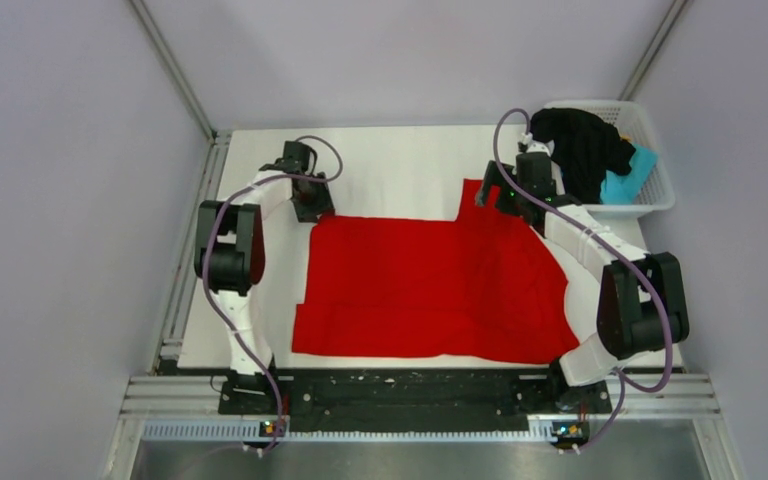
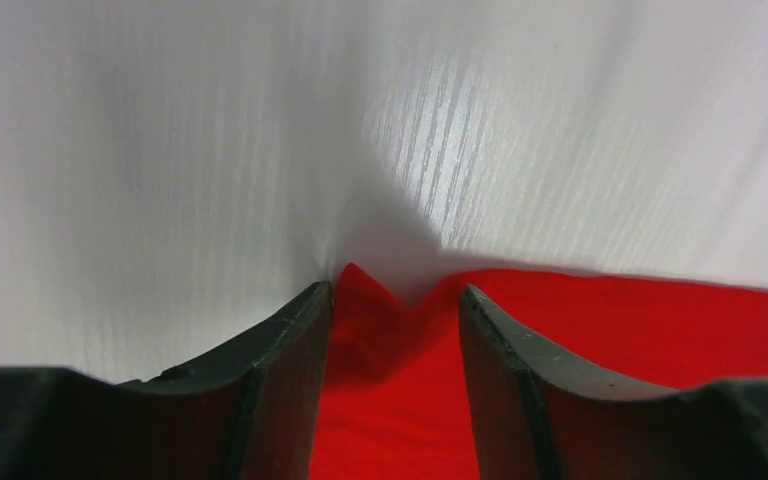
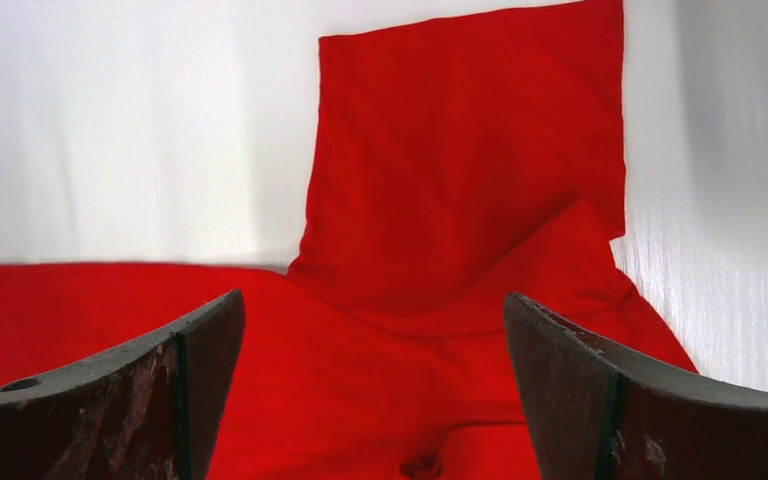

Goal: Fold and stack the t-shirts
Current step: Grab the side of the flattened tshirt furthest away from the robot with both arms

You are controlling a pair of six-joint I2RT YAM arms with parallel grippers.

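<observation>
The plain bright red cloth t-shirt (image 1: 430, 290) lies spread flat across the middle of the white bench (image 1: 400, 170), laid out for folding, with one sleeve jutting toward the far edge. The left fingers (image 2: 280, 380) stand apart astride its far-left corner, apparently to pinch it. The right fingers (image 3: 160, 400), also apart, hover over the cloth beside that sleeve. The black t-shirt (image 1: 580, 145) and the light blue t-shirt (image 1: 625, 185) wait heaped in the white plastic lattice basket (image 1: 655, 195).
</observation>
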